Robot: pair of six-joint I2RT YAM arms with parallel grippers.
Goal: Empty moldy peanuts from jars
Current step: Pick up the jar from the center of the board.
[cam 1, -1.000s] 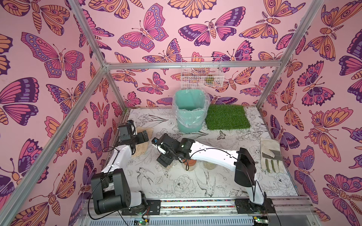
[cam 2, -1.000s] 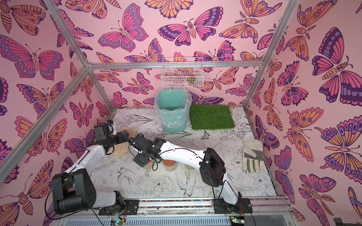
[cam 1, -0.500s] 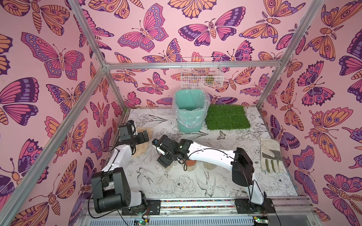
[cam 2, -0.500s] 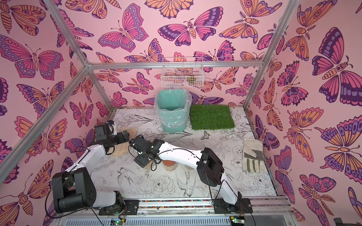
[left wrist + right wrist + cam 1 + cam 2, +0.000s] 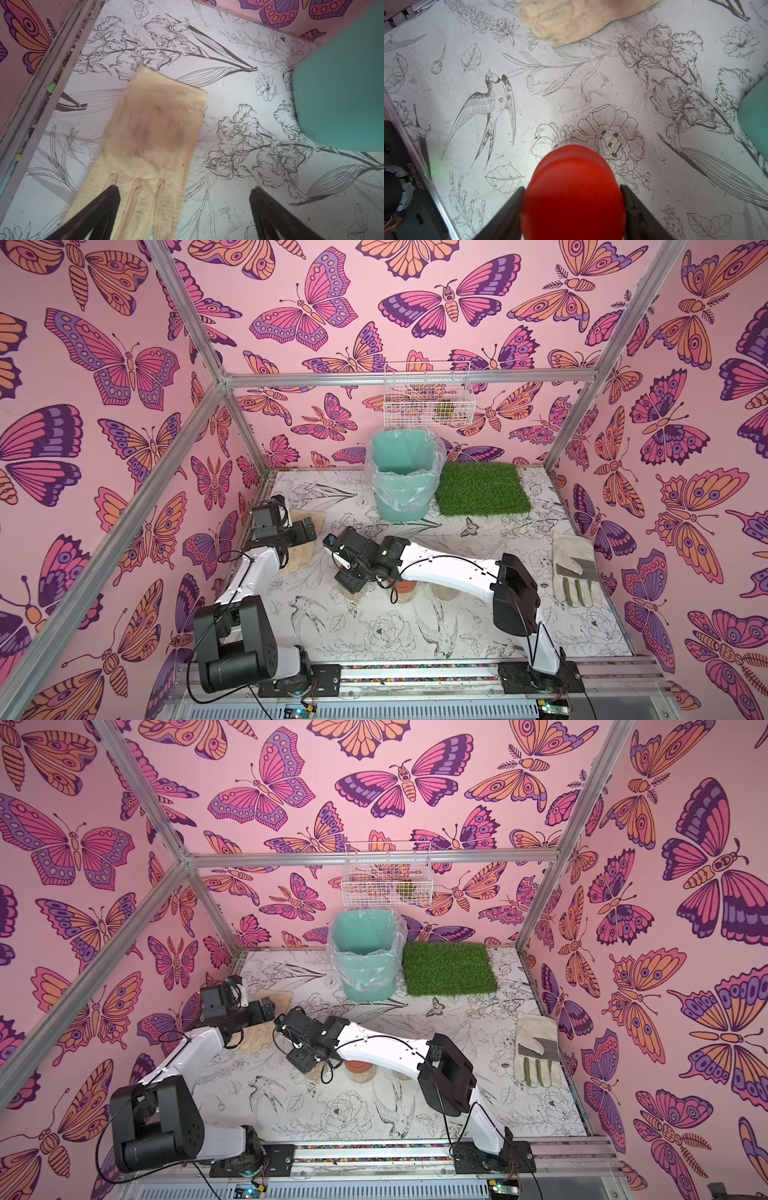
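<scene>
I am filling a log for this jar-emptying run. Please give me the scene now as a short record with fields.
left gripper: open, fingers spread above the beige glove
right gripper: fingers on both sides of the red lid; firm grip unclear
brown-lid jar: upright, closed, peanuts inside
teal bin: at the back, lined, beside the grass mat
work glove: flat, near the right wall
</scene>
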